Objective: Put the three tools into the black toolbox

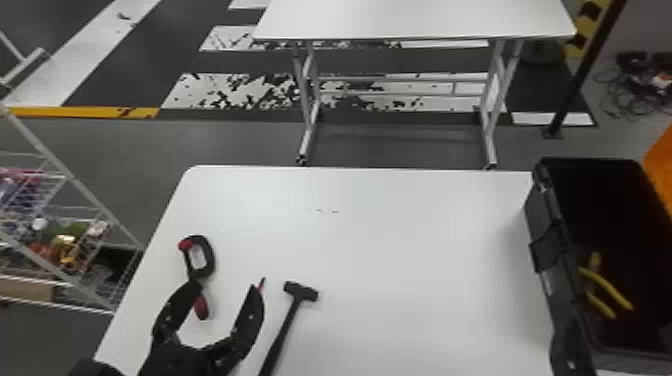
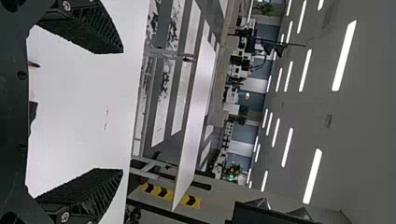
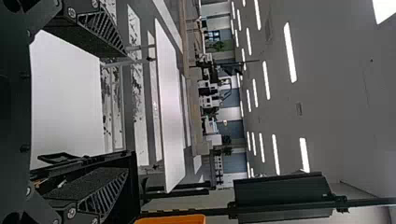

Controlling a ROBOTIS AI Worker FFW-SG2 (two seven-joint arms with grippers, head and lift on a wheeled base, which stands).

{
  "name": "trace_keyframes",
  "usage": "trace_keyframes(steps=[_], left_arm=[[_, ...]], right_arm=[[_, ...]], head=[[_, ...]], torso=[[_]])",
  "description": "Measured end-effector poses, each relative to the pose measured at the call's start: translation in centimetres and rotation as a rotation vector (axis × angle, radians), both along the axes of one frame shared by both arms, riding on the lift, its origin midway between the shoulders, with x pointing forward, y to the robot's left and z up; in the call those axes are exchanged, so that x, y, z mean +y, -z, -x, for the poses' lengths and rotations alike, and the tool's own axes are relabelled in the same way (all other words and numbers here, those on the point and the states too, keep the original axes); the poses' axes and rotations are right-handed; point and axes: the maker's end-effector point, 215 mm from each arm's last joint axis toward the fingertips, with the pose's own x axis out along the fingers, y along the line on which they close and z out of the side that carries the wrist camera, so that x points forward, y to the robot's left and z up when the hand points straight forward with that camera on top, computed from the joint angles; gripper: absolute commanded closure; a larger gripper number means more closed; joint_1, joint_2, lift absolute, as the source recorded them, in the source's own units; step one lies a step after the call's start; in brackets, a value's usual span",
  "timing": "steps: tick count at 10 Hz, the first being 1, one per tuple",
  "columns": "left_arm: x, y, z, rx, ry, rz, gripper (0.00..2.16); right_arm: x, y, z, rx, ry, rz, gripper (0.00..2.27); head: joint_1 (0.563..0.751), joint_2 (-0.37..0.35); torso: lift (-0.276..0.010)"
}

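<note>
In the head view my left gripper point(image 1: 226, 288) stands open over the table's near left. By its left finger lies a black clamp point(image 1: 209, 257) with red parts. A thin red and black tip point(image 1: 261, 284) shows beside the right finger. The black hammer point(image 1: 300, 292) lies to the right, head away from me. My right gripper point(image 1: 571, 350) shows partly at the black toolbox's point(image 1: 541, 220) near left side; yellow-handled pliers point(image 1: 606, 287) are inside the box. In the left wrist view the left gripper point(image 2: 122, 111) holds nothing. In the right wrist view the right gripper point(image 3: 125, 111) is open, one finger over the toolbox point(image 3: 134, 179).
The white table point(image 1: 400, 240) carries the tools, with the toolbox along its right side. A wire shelf point(image 1: 65, 185) with goods stands left of it. Another white table point(image 1: 415, 20) is farther off, and an orange object point(image 1: 661, 160) stands beyond the toolbox's right side.
</note>
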Motion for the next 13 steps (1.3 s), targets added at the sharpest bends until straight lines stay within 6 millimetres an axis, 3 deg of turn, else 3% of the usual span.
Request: trace_keyframes(steps=[4, 7, 13], left_arm=[[3.2, 2.5, 0.1, 0.051, -0.046, -0.037, 0.09], [5.5, 6.7, 0.7, 0.169, -0.071, -0.048, 0.09], [4.9, 13.4, 1.7, 0.384, -0.043, -0.015, 0.1]], right_arm=[[0.0, 0.1, 0.0, 0.002, -0.002, 0.002, 0.13], [0.0, 0.1, 0.1, 0.0, 0.0, 0.002, 0.13], [-0.1, 0.1, 0.3, -0.01, 0.002, 0.0, 0.13]], head=[[0.695, 0.19], [0.695, 0.244], [0.695, 0.242]], torso=[[-0.051], [-0.051], [-0.051]])
